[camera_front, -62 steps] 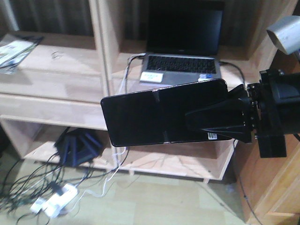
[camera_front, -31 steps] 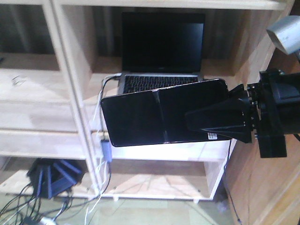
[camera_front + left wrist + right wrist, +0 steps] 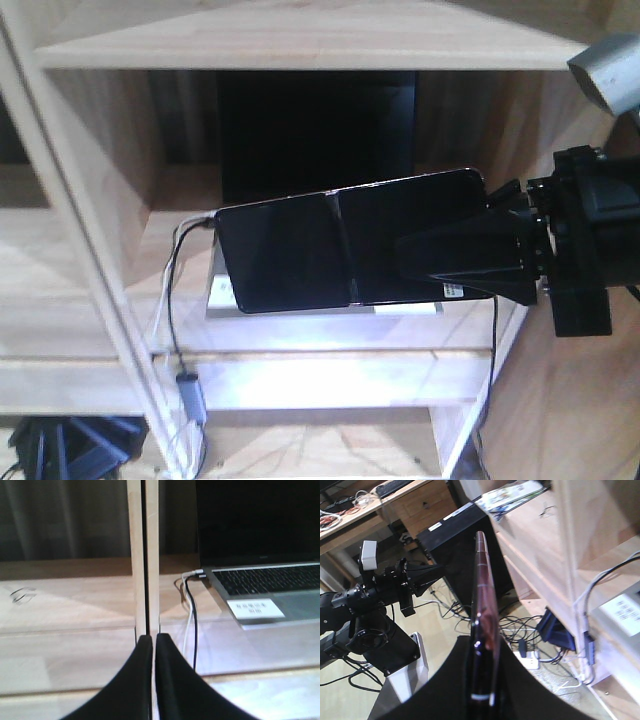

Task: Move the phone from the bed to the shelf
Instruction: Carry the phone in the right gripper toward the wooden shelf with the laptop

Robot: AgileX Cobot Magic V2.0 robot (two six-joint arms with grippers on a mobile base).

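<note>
The glossy black phone (image 3: 290, 250) is held on its long edge in the air, tilted slightly up to the right, and my right gripper (image 3: 402, 262) is shut on its right end. In the right wrist view the phone (image 3: 482, 595) stands edge-on, its pinkish rim showing, with the right gripper (image 3: 482, 647) pinching it. Close behind it is the pale wooden shelf (image 3: 300, 45). My left gripper (image 3: 151, 638) is shut and empty, and it points at an upright panel of the shelf (image 3: 145, 555). The bed is out of view.
An open grey laptop (image 3: 310, 130) sits in the shelf compartment right behind the phone, with cables (image 3: 175, 300) hanging from its left side. The laptop (image 3: 270, 580) is right of the left gripper. Loose cables and a power strip (image 3: 527, 655) lie on the floor.
The shelf has grown larger and slid down and left in the front view, so the laptop compartment now lies right behind the phone. The phone stays gripped in the same pose.
</note>
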